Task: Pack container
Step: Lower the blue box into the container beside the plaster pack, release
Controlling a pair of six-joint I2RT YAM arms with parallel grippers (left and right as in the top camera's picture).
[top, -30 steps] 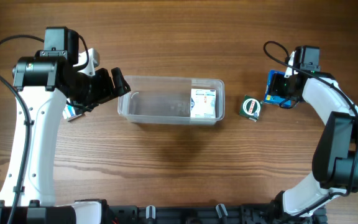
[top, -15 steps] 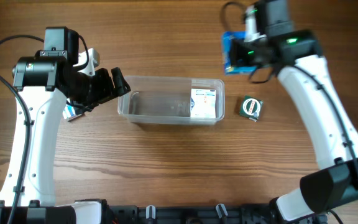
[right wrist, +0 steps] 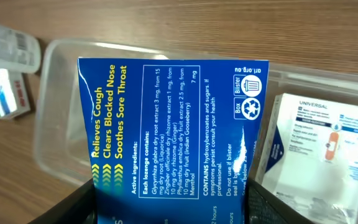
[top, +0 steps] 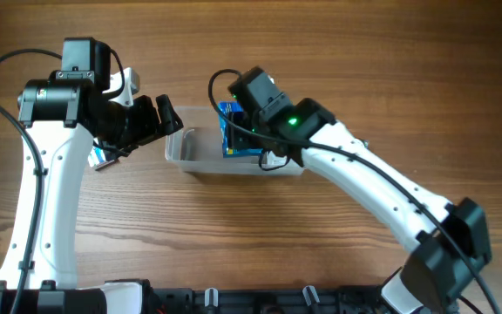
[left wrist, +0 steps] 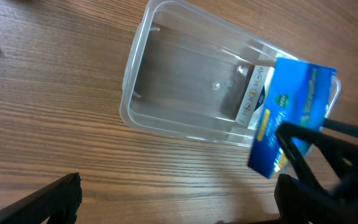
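right gripper: clamped on blue lozenge box, swung in from table right edge to above container | container: table middle, white box at its right end | left gripper: wide, empty | next: lower, release

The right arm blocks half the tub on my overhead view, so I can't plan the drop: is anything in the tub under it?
Observer: Yes. The left wrist view shows one white box in the tub, at its hidden end.
Operator: What is the blue box?
Observer: The right wrist view reads the back of the blue box: throat lozenges, "Relieves Cough".
Operator: Is it down inside?
Observer: It seems not. The right end effector holds it tilted, and in the left wrist view it crosses the tub's near rim.
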